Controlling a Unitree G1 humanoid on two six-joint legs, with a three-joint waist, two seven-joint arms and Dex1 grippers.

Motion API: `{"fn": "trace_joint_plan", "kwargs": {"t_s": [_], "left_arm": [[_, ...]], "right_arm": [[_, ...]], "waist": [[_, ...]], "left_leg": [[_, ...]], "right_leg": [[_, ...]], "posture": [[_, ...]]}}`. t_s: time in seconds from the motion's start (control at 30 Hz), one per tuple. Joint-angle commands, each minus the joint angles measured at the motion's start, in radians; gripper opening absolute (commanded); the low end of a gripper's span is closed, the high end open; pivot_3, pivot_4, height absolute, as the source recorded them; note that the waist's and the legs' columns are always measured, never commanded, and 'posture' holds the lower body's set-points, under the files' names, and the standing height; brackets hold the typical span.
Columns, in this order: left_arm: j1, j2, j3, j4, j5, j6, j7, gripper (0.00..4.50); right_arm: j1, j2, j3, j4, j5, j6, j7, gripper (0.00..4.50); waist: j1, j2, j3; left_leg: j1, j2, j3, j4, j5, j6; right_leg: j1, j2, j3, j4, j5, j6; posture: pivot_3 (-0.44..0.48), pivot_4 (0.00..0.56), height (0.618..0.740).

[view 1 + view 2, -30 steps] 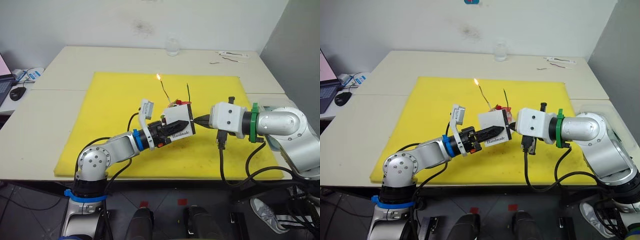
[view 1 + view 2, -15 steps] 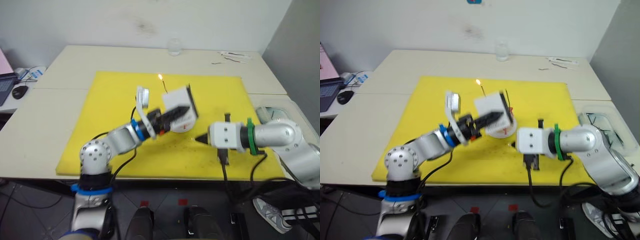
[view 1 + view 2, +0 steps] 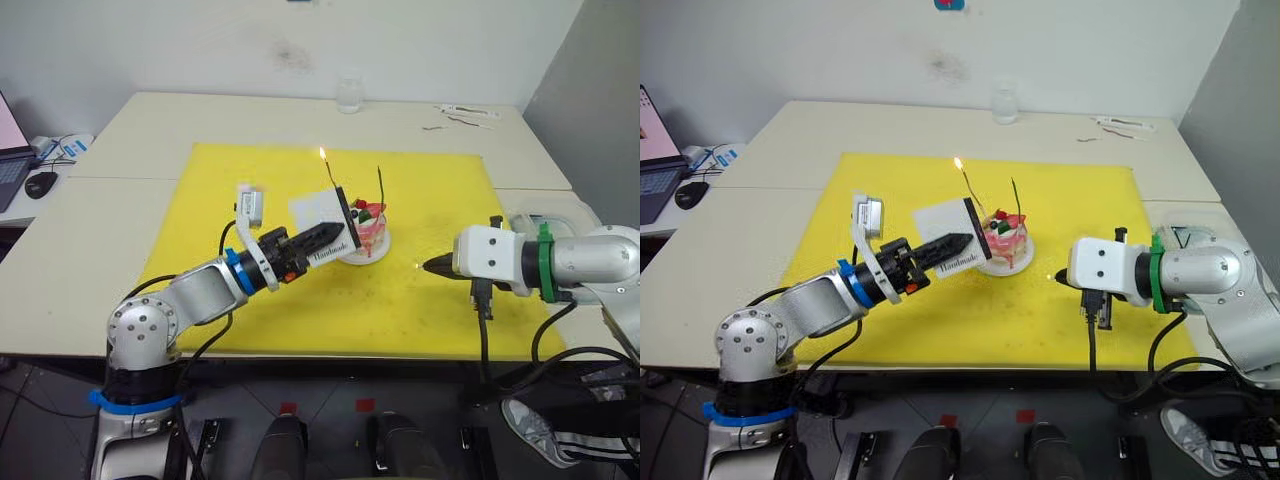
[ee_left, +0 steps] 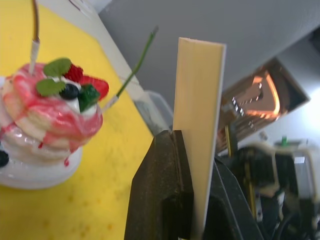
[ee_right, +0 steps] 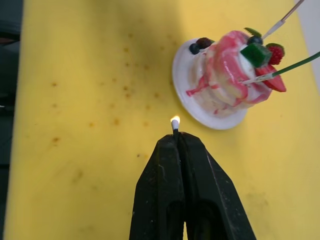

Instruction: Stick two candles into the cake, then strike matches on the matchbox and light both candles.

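On the yellow mat (image 3: 250,190) that covers the middle of the table (image 3: 120,130) I see the cake (image 3: 368,226) on its small white plate (image 5: 186,95), with both candles stuck in its top. The candle nearer my left (image 3: 331,182) carries a small flame at its tip; the other candle (image 3: 380,185) is unlit. My left pincer (image 3: 332,232) is clamped on the matchbox (image 3: 322,219), holding it up off the mat just beside the cake on its left, the black striking strip facing the cake. My right pincer (image 3: 428,266) sits to the right of the cake, apart from it, low over the mat, its fingers (image 5: 187,175) pressed together on a match (image 5: 175,124) whose tip burns with a tiny flame, pointed toward the plate. A glass (image 3: 347,95) stands at the far edge of the table.
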Motion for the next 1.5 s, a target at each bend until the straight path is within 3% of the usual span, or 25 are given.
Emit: {"fn": "trace_joint_plan", "kwargs": {"t_s": [0.03,0.3,0.43,0.7,1.5], "left_arm": [[0.001,0.002,-0.008,-0.025,0.019,-0.011,-0.038,0.0],[0.036,0.019,-0.01,-0.031,0.048,-0.003,-0.078,0.0],[0.067,0.035,-0.013,-0.041,0.071,-0.002,-0.112,0.0],[0.082,0.026,-0.026,-0.058,0.093,-0.008,-0.135,0.0],[0.094,0.008,-0.029,-0.071,0.106,-0.018,-0.142,0.0]], "right_arm": [[-0.046,0.015,-0.014,-0.011,0.001,0.005,-0.02,0.03],[-0.106,0.074,-0.001,0.02,-0.025,0.015,-0.065,0.03],[-0.205,0.179,0.012,0.106,-0.065,-0.008,-0.166,0.03],[-0.342,0.312,0.073,0.274,-0.144,-0.113,-0.235,0.03],[-0.359,0.348,0.06,0.388,-0.206,-0.17,-0.253,0.03]], "waist": [[0.003,0.0,0.0],[0.002,0.0,0.0],[-0.001,0.0,0.0],[0.0,0.0,0.0],[0.0,0.0,0.0]], "left_leg": [[-0.001,0.0,0.0,0.0,0.0,0.0],[-0.004,0.0,-0.001,0.0,0.0,0.0],[-0.004,0.001,-0.001,0.0,0.0,0.0],[-0.006,0.0,-0.002,0.0,0.0,0.0],[-0.006,0.001,-0.002,0.0,0.0,0.0]], "right_leg": [[0.0,0.0,-0.001,0.0,0.0,0.0],[-0.004,0.0,-0.002,0.0,0.0,0.0],[-0.004,0.001,-0.002,0.001,0.0,0.0],[-0.005,0.001,-0.002,0.0,0.0,0.0],[-0.005,0.001,-0.002,0.001,0.0,0.0]], "posture": [[0.0,0.15,0.74],[0.0,0.15,0.74],[0.0,0.15,0.74],[0.0,0.15,0.74],[0.0,0.15,0.74]]}}
